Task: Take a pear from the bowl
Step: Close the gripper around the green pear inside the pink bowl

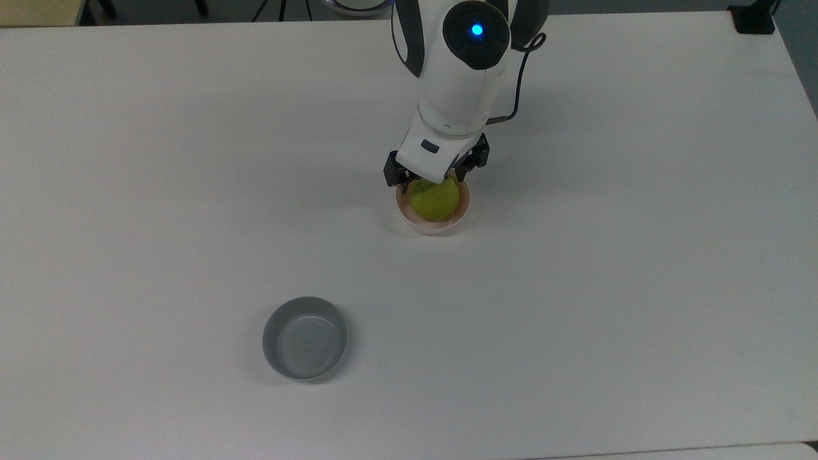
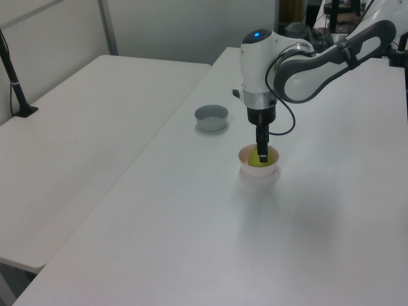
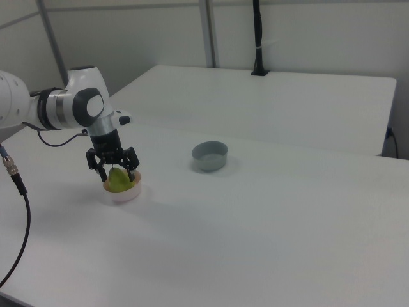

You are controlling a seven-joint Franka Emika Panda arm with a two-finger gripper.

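Note:
A yellow-green pear sits in the small pale pink bowl at the middle of the white table. My gripper is lowered over the bowl's far side in the top view, and it is open. Its black fingers stand on either side of the pear's upper part with room between them and the fruit. The hand hides the pear's tapering top in the top view. In the left view the gripper reaches down into the bowl in front of the pear. The right view shows the pear between the spread fingers, above the bowl.
A grey bowl with rings inside stands on the table toward the top view's lower left, also seen as the grey bowl and the grey bowl. A second white table adjoins, with a black post clamped to its edge.

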